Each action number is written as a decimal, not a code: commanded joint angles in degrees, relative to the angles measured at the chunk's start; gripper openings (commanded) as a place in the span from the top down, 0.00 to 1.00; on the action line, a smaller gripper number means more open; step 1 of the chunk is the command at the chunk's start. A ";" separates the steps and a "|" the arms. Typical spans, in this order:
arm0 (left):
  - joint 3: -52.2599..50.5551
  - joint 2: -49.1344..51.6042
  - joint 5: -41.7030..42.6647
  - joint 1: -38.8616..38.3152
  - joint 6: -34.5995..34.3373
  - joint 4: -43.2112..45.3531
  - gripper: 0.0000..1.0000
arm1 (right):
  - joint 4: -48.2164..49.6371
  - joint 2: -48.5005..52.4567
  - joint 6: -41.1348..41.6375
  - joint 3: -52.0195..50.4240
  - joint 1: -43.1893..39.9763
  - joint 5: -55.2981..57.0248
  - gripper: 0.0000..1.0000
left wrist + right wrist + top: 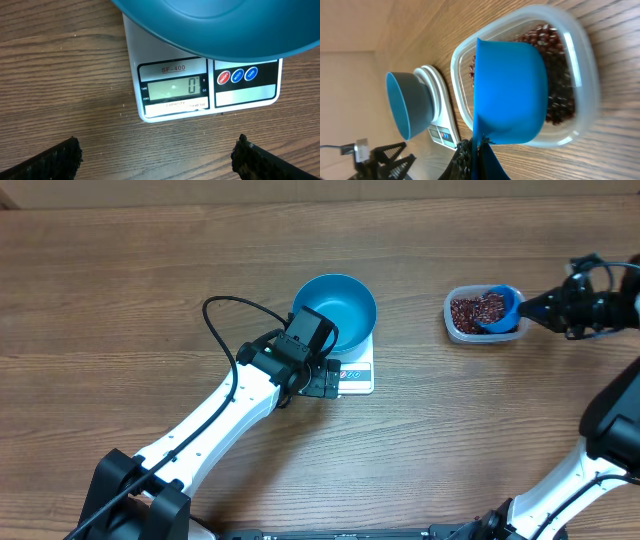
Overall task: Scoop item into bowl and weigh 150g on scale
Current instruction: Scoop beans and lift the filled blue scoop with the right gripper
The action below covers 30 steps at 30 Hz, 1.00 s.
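Pinching the scoop [501, 308] over beans [467, 310] is the right end effector [529, 307]; the left end effector [156, 153] gapes beside the scale [173, 88].

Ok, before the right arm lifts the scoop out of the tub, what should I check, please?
1. The bowl rests on the scale: ok.
2. The display reads zero: ok.
3. The bowl is empty: ok.
4. The right end effector is shut on the scoop handle: ok.
5. The scoop is loaded with beans: ok.
6. The left end effector is open, not touching the scale: ok.
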 commanded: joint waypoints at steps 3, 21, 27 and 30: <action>-0.31 -0.48 0.31 0.22 -0.94 0.17 0.00 | -1.33 0.15 -2.12 0.83 -2.54 -4.76 0.96; -0.31 -0.48 0.31 0.22 -0.94 0.17 0.00 | -7.06 0.04 -5.14 3.80 -3.06 -9.29 0.96; -0.31 -0.48 0.31 0.22 -0.94 0.17 0.00 | -11.89 0.04 -5.14 10.05 -3.04 -8.50 0.96; -0.31 -0.48 0.31 0.22 -0.94 0.17 0.00 | -15.26 0.04 -5.14 14.36 -2.62 -8.52 0.96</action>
